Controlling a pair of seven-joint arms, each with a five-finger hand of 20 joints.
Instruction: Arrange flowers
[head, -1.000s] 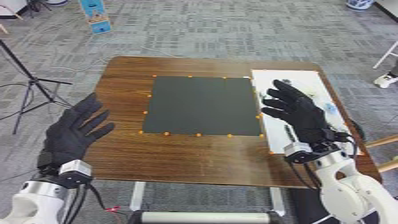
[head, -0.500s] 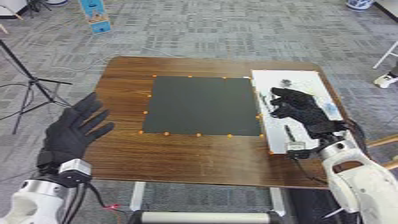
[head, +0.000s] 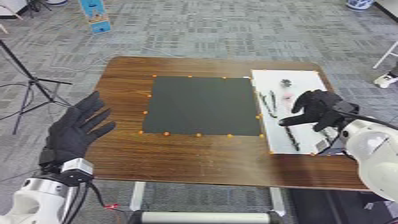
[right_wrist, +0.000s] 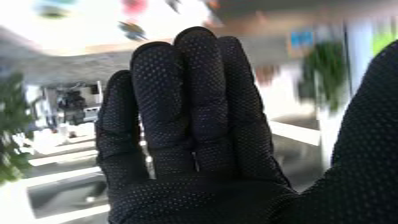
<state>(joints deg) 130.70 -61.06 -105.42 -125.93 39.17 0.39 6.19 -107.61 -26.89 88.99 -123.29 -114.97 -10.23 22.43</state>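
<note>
My right robot hand (head: 327, 109) is over the white board (head: 306, 78), fingers curling in, hand partly closed, nothing in it. Near stem (head: 291, 138) lies on the board just on my side of the thumb; thin stems (head: 265, 104) run along the board's edge next to the black mat (head: 200, 105). Dark bloom (head: 285, 82) is at the far end.

Step looks like a first pick. I'd choose one stem, line thumb and fingers up across it, go down flat, pinch mid-stem, lift straight. Risk: sweeping neighbours or crushing petals. Mat's probably the target. Left robot hand (head: 73, 131), open at the surface's (head: 178, 162) left edge, can wait.
</note>
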